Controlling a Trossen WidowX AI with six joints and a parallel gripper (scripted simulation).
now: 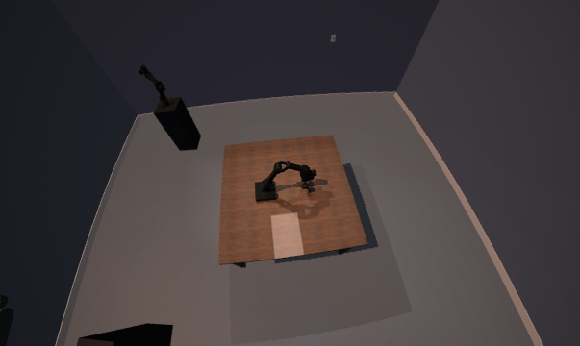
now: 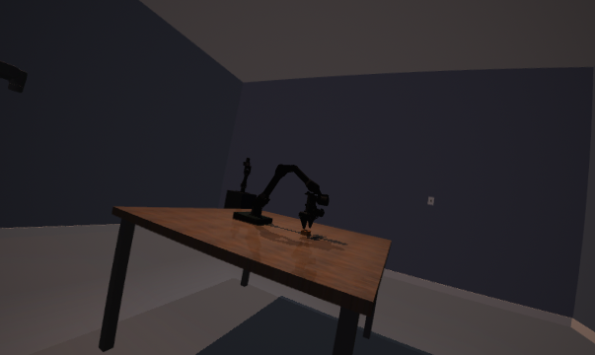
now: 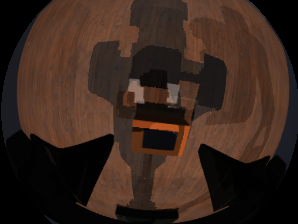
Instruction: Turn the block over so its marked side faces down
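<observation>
The block (image 2: pixel 305 232) (image 3: pixel 159 124) is small and orange. It rests on the brown wooden table (image 1: pixel 241 163) (image 2: pixel 203 232) (image 3: pixel 60 90). In the wrist view a dark square mark (image 3: pixel 159 140) shows on the block's face turned up to the camera. My gripper (image 2: pixel 307 228) (image 3: pixel 158 144) is open and empty and points down just above the block. In the wrist view the block lies between the two spread fingertips, touching neither. In the top view the gripper (image 1: pixel 309 188) hides most of the block.
The arm's base (image 1: pixel 265 191) (image 2: pixel 253 217) stands on the table to the left of the gripper. Shadows of the arm lie around the block. A bright light patch (image 1: pixel 287 235) lies near the table's front edge. A second arm on a black pedestal (image 1: pixel 179 125) stands off the table.
</observation>
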